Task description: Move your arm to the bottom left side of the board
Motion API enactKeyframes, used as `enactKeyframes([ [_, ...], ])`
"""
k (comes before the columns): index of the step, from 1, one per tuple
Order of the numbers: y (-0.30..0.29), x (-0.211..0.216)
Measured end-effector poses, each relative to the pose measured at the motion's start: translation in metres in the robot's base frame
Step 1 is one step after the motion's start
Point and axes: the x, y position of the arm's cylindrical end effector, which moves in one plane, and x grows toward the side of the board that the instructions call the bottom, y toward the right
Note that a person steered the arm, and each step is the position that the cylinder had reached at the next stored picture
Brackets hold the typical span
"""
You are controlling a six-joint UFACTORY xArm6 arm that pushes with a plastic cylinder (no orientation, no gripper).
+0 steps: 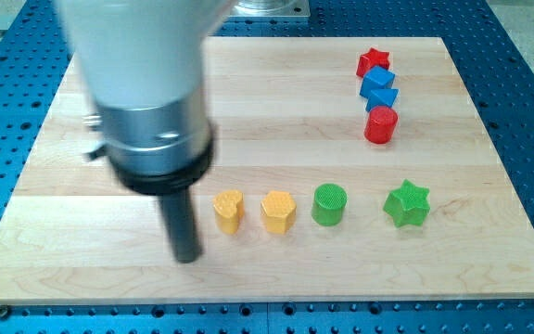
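My tip (pixel 187 257) rests on the wooden board (pixel 63 250) in its lower middle-left part. The dark rod hangs from a large grey arm body (pixel 146 93) that covers the board's upper left. A yellow heart-shaped block (pixel 229 211) sits just to the right of my tip, a small gap apart. A yellow hexagonal block (pixel 278 211) sits to the right of the heart.
A green cylinder (pixel 329 204) and a green star (pixel 406 204) continue the row to the right. At the view's upper right stand a red star (pixel 373 62), a blue block (pixel 377 82), another blue block (pixel 382 98) and a red cylinder (pixel 380 124), close together.
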Motion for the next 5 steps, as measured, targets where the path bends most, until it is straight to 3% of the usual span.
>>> enactKeyframes([
  [1, -0.073, 0.006],
  [2, -0.110, 0.001],
  [4, -0.097, -0.066],
  [5, -0.076, -0.001],
])
